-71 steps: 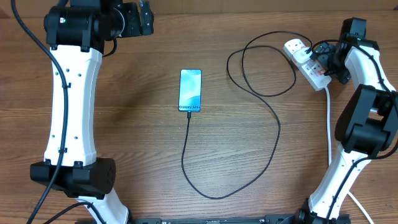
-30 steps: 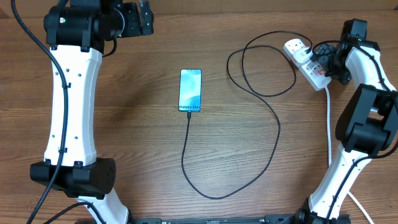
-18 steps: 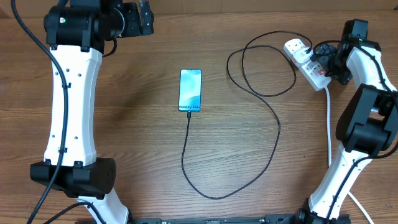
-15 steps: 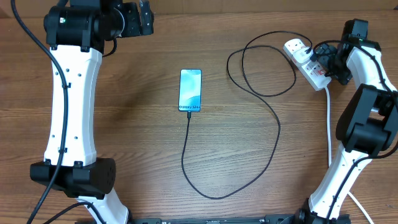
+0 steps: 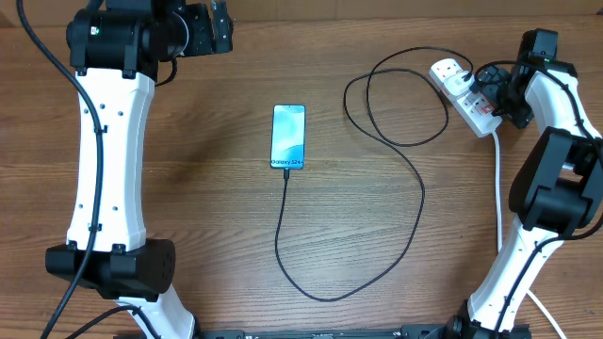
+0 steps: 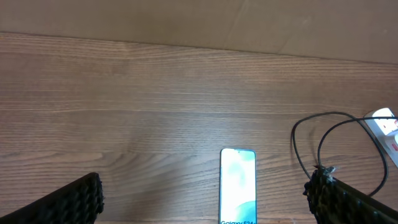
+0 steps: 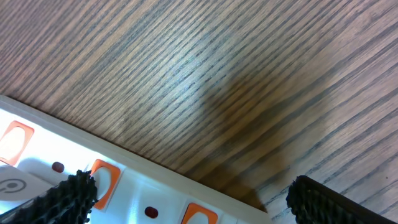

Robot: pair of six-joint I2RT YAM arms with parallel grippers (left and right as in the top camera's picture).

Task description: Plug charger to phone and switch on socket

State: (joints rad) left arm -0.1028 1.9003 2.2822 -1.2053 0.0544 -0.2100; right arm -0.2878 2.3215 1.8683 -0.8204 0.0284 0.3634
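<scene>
The phone [image 5: 289, 137] lies screen up at the table's middle, its blue screen lit; it also shows in the left wrist view [image 6: 237, 185]. The charger's black cable [image 5: 415, 193] runs from the phone's near end, loops right and back to a white plug [image 5: 449, 74] in the socket [image 5: 474, 105], a white power strip at the far right. In the right wrist view the socket [image 7: 155, 190] shows orange-red switches [image 7: 102, 182]. My right gripper [image 7: 193, 199] is open just over the strip. My left gripper [image 6: 205, 199] is open and empty, high at the far left.
The strip's thick white cord [image 5: 498, 188] runs down the right side beside the right arm. The cable forms a large loop [image 5: 396, 94] left of the strip. The left arm's base stands at the near left.
</scene>
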